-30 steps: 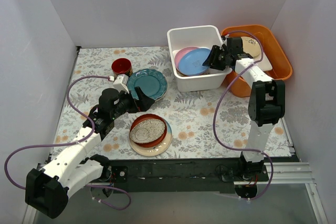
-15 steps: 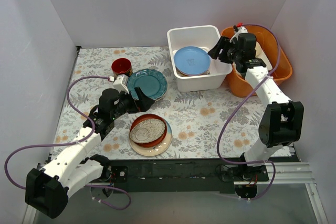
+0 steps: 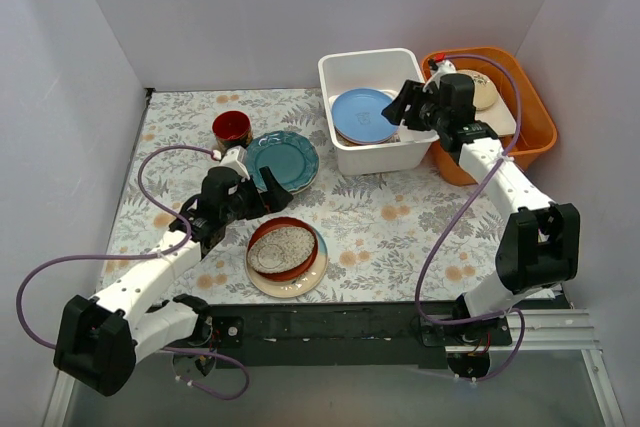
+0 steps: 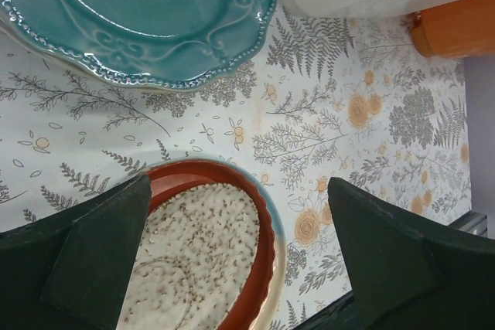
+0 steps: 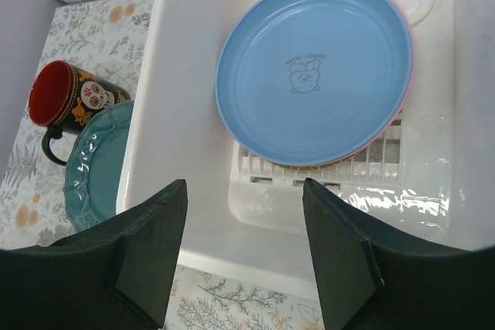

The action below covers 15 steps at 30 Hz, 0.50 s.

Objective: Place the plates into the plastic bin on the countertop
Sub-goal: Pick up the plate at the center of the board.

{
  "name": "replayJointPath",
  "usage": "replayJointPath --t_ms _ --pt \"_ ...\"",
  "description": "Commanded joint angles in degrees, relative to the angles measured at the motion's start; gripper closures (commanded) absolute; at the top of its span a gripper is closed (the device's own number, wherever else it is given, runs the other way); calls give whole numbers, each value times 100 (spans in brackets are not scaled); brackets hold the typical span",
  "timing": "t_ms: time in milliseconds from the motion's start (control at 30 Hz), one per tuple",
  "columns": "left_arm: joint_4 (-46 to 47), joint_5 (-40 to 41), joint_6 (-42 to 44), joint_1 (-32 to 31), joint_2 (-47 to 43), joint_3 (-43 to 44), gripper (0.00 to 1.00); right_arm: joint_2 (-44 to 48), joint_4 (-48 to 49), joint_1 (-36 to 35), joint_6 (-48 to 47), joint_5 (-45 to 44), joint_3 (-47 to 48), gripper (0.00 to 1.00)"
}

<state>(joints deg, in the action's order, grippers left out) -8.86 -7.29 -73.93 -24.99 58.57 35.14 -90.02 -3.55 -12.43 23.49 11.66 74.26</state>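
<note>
right gripper (image 5: 244, 256) spread, empty, over near wall of bin (image 5: 186, 113); bin at back edge of countertop (image 3: 380, 217). blue plate (image 5: 313, 71) inside, atop pink plate (image 5: 408, 67). left gripper (image 4: 240, 249) wide, empty, between teal plate (image 4: 147, 13) and red-brown plate (image 4: 220, 174). risks: finger skids off thin teal rim; cup (image 3: 231, 127) beside it knocked; dish (image 4: 193, 253) slides off red-brown plate if tilted.

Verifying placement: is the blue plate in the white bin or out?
In: blue plate lies inside the white bin, atop a pink plate.
</note>
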Motion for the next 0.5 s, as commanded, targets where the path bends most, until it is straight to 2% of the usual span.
replayJointPath --t_ms 0,467 --pt "-54 298 -121 -23 67 116 2 388 302 -199 -116 -85 -218 31" --pt "271 448 -508 170 586 266 2 854 944 -1007 -239 -23 -1001 33"
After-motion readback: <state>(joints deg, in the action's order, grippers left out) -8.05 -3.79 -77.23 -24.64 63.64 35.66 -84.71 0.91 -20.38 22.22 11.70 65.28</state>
